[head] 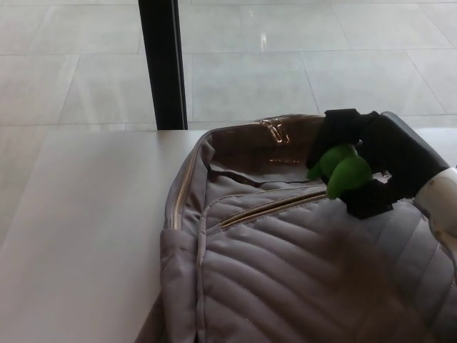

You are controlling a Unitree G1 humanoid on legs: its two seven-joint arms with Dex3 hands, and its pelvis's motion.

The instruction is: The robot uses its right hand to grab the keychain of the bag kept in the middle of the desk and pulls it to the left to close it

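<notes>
Right hand (373,158) is at the bag's zip. I should pull steadily left along the bag (285,264), with a firm hold.

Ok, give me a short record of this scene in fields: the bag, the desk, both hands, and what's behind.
bag: grey quilted fabric bag with gold zips, lying on the desk, top gaping
lining: brown lining showing inside the opening
desk: white flat desk, bag towards its right side
right hand: black robot hand at the bag's upper right, by the zip; grip cannot be told
left hand: not in view
background: black upright post, pale tiled floor
</notes>
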